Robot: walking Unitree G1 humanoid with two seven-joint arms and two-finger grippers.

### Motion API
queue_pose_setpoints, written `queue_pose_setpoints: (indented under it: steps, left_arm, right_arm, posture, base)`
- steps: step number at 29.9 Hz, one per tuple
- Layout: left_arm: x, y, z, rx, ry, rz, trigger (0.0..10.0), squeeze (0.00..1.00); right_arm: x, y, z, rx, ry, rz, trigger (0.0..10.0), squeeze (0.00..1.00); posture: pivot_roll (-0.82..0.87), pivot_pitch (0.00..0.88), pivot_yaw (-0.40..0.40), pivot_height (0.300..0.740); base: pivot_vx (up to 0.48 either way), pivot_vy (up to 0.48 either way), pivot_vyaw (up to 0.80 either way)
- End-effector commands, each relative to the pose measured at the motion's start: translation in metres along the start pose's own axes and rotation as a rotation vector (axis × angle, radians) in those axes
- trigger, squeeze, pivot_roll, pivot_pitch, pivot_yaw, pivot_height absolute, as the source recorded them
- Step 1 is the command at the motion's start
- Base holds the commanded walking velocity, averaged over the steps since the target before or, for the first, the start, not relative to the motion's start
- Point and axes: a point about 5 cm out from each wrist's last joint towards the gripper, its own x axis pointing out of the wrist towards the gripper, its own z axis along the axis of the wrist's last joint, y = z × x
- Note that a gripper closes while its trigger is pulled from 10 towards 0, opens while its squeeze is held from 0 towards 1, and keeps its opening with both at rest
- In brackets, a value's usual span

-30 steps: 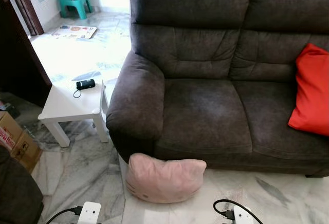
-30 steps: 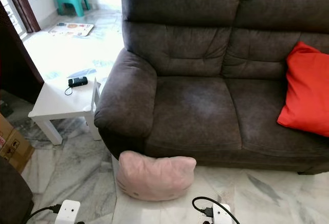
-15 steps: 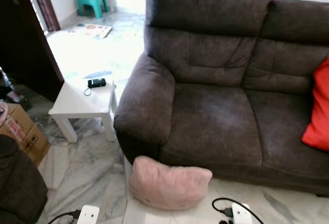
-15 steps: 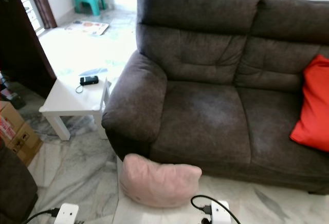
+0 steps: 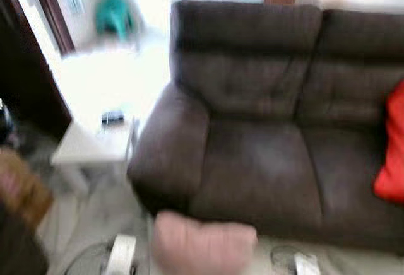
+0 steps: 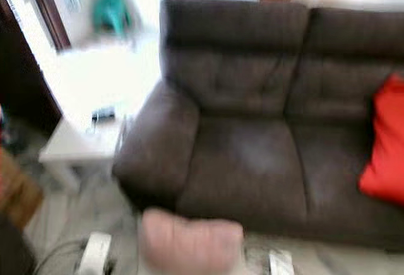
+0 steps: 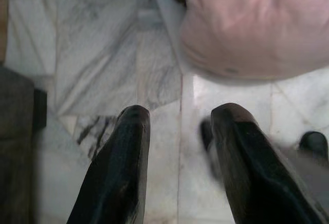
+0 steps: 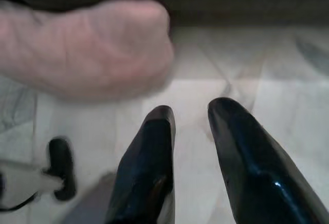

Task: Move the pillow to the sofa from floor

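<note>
Listing what I see from my station, left to right; the head views are blurred.

- Side table point(image 5: 91, 144): white, standing left of the sofa's armrest, with a small dark object on top that I cannot make out.
- Left gripper point(image 7: 177, 170): hanging low over the marble floor point(image 7: 103, 54), fingers apart with nothing between them, the pillow just ahead of the tips.
- Pillow point(image 5: 203, 245): pink, lying on the floor against the front of the sofa, below the left seat cushion. Not on the sofa, so the lift and the placing are both left, as I judge it.
- Right gripper point(image 8: 187, 157): also low over the floor, fingers apart and empty, near the pillow's other end.
- Sofa point(image 5: 265, 130): dark grey, left seat bare.
- Red cushion point(image 5: 392, 152): leaning at the sofa's right end.
</note>
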Motion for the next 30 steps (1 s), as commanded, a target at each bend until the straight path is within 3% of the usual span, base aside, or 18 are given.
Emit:
queue_pose_setpoints:
  steps: [1,7,15,19,21,22,24,25,26,30]
  left_arm:
    - [-0.001,0.007,-0.005,0.012,0.021,0.018,10.0,0.00]
    - [-0.001,0.007,-0.005,0.016,0.019,0.017,10.0,0.00]
    - [-0.001,0.010,-0.002,0.025,-0.011,0.030,10.0,0.00]
    - [0.001,0.017,0.011,0.030,-0.070,0.059,10.0,0.00]
    - [0.003,0.025,0.035,0.019,-0.177,0.101,10.0,0.00]
    - [0.003,0.025,0.035,0.019,-0.177,0.101,10.0,0.00]
    - [0.003,0.035,0.073,0.007,-0.355,0.151,10.0,0.00]
    - [0.003,0.035,0.073,0.007,-0.355,0.151,10.0,0.00]
    - [0.000,0.040,0.100,0.007,-0.479,0.175,10.0,0.00]
    - [-0.009,0.040,0.135,0.041,-0.652,0.189,10.0,0.00]
  right_arm:
    - [0.002,0.009,0.001,0.006,-0.006,0.020,10.0,0.00]
    - [0.001,0.009,0.002,0.007,-0.012,0.018,10.0,0.00]
    - [0.001,0.009,0.004,-0.003,-0.037,0.022,10.0,0.00]
    - [0.001,0.010,0.008,-0.028,-0.066,0.037,10.0,0.00]
    - [0.001,0.010,0.012,-0.048,-0.106,0.036,10.0,0.00]
    - [0.001,0.010,0.012,-0.048,-0.106,0.036,10.0,0.00]
    - [0.001,0.012,0.018,-0.075,-0.168,0.046,10.0,0.00]
    - [0.001,0.012,0.018,-0.075,-0.168,0.046,10.0,0.00]
    - [0.000,0.012,0.022,-0.066,-0.211,0.040,10.0,0.00]
    - [-0.002,0.011,0.026,-0.068,-0.266,0.015,10.0,0.00]
  posture:
    - [0.03,0.000,-0.054,0.740]
    - [0.03,0.000,-0.053,0.740]
    - [0.03,0.000,-0.054,0.740]
    - [0.03,0.000,-0.054,0.740]
    - [0.04,0.000,-0.054,0.740]
    - [0.04,0.000,-0.054,0.740]
    - [0.03,0.000,-0.049,0.740]
    - [0.03,0.000,-0.049,0.740]
    - [0.03,0.000,-0.048,0.740]
    - [0.02,0.000,-0.039,0.740]
  base:
    - [0.266,0.000,0.00]
    - [0.265,0.000,0.00]
    - [0.000,0.000,0.00]
    - [0.000,0.000,0.00]
    - [0.000,0.000,0.00]
    - [0.000,0.000,0.00]
    - [0.000,0.000,0.00]
    - [0.000,0.000,0.00]
    - [0.000,0.000,0.00]
    - [0.000,0.000,0.00]
